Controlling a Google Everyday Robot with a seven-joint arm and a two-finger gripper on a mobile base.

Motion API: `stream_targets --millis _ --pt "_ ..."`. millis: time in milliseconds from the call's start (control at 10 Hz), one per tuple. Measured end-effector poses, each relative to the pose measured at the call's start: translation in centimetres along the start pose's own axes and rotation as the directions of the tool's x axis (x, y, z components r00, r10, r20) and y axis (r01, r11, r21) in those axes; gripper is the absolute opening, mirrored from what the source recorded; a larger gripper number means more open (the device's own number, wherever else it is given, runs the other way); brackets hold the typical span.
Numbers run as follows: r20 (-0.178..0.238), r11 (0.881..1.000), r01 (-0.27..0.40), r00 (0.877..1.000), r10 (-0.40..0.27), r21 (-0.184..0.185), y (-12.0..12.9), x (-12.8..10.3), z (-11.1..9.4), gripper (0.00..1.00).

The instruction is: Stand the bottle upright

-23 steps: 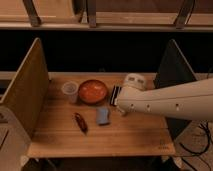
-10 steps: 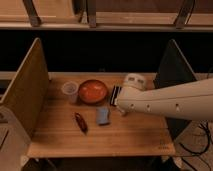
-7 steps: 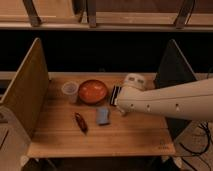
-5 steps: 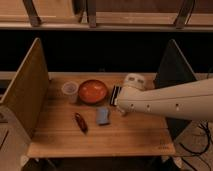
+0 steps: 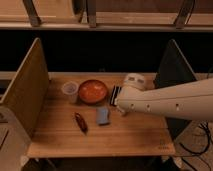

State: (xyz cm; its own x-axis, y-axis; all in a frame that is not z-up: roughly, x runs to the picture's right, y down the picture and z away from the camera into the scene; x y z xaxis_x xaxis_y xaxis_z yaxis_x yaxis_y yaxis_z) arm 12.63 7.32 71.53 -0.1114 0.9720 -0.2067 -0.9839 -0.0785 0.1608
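Note:
My white arm [image 5: 165, 102] reaches in from the right over the wooden table [image 5: 125, 137]. Its gripper [image 5: 121, 106] is at the arm's left end, over the middle of the table, just right of the orange bowl [image 5: 93, 91]; the black ribbed piece is part of the gripper. The bottle does not show; the arm covers the table surface to the right of the gripper. A round white part of the arm [image 5: 134, 81] sits above the gripper.
A translucent plastic cup [image 5: 70, 91] stands left of the bowl. A blue flat item [image 5: 102, 115] and a dark red item [image 5: 81, 122] lie in front of the bowl. Upright side panels stand at the left [image 5: 25, 92] and right [image 5: 172, 75].

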Motion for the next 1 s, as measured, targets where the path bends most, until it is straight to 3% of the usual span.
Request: stream_targets --millis 1000 --pt "0.005 1.0 -0.004 1.0 0.003 0.013 -0.44 -0.54 0.22 0.8"
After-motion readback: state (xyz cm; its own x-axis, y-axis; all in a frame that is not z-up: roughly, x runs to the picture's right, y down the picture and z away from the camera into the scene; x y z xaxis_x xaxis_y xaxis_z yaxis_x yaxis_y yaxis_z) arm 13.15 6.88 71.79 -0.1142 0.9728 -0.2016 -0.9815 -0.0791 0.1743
